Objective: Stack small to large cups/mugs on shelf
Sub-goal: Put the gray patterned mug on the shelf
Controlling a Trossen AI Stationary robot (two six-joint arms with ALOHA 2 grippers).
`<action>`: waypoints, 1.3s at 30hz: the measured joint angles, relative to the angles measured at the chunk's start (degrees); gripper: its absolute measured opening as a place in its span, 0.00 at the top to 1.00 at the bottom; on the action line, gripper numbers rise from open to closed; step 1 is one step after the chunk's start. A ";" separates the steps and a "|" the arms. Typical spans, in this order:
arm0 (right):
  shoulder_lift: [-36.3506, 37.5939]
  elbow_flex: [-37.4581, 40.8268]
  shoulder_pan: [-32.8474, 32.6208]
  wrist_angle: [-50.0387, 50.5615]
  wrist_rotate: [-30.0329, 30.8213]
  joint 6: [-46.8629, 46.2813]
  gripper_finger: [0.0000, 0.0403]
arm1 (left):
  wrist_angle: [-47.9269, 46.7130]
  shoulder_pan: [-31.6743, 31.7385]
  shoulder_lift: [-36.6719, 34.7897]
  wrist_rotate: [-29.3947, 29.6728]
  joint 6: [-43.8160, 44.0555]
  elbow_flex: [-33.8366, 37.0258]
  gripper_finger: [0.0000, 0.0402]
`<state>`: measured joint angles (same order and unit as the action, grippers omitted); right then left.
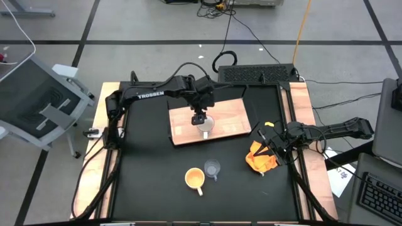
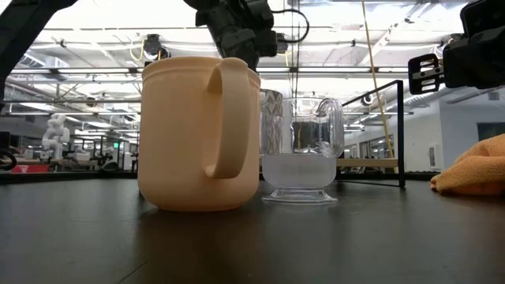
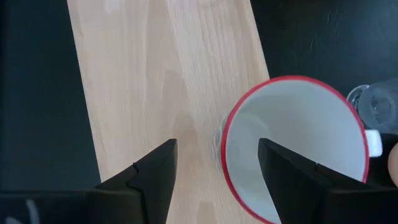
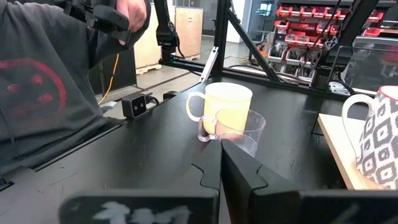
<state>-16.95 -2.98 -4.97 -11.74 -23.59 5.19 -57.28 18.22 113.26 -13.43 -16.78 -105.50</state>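
From above, the left claw (image 1: 200, 117) covers part of the white mug (image 1: 206, 125) on the shelf (image 1: 229, 113), so the mug's pattern and handle cannot be made out there. In the left wrist view the mug's red rim runs off the picture's edge, and the glass cup (image 3: 378, 107) shows only as a sliver. At counter level the yellow-orange mug (image 2: 199, 132) hides most of the white mug behind it, and the cloth (image 2: 473, 175) is cut off at the right edge. The right wrist view crops the white mug at the far edge, and the person (image 4: 56, 81) beyond the counter shows only as a torso and a hand.
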 joint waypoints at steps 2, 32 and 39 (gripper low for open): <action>0.00 0.00 0.01 0.03 0.00 0.00 1.00 | -0.02 0.00 0.26 0.00 -0.06 0.00 0.43; 0.00 0.00 0.00 0.01 0.00 -0.02 1.00 | -2.45 0.06 0.99 -0.05 -0.58 0.02 0.43; 0.00 0.00 0.00 0.01 0.00 -0.02 1.00 | -2.94 0.06 0.99 -0.09 -0.54 0.02 0.43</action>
<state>-16.95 -2.98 -4.97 -11.73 -23.59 5.17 -60.22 18.28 114.26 -13.52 -17.31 -105.47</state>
